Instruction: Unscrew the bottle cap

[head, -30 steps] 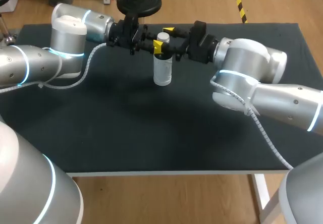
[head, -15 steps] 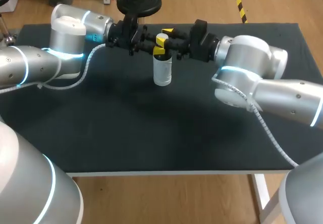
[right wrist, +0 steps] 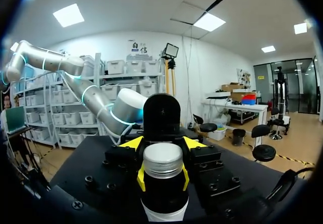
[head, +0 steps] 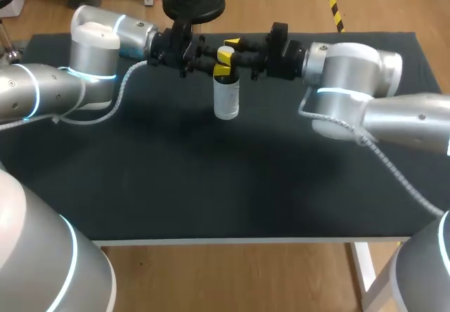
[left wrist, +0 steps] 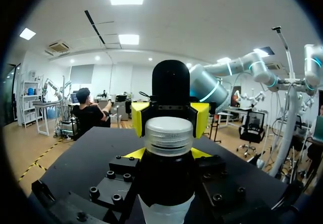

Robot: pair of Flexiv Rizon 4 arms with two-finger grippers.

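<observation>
- Pinching the cap (left wrist: 169, 133), the right hand (left wrist: 170, 117) has its two yellow tips set against opposite sides of it, reaching in level from the right.
- Lower down, the left hand (left wrist: 168, 156) is clamped on the dark neck just under the cap, one finger touching each side. It reaches in from the other side, so the two hands face each other across the bottle (head: 226, 98).
- Bottle upright, white body showing below both hands. It appears to stand on the dark surface (head: 211, 178), toward the far edge, between the two arms.
- Cap looks seated square on the neck. No gap or tilt that I can make out, and the threads are hidden.
- Step in hand, by my reading: the twist itself, with one hand bracing and the other placed to turn. How much thread is left cannot be told.
- Next move calls for turning the cap about the bottle's upright axis in the loosening direction while the left hand holds firm.
- If the wrist runs out of travel: let go, turn back, pinch again. Lift only once the cap spins free.
</observation>
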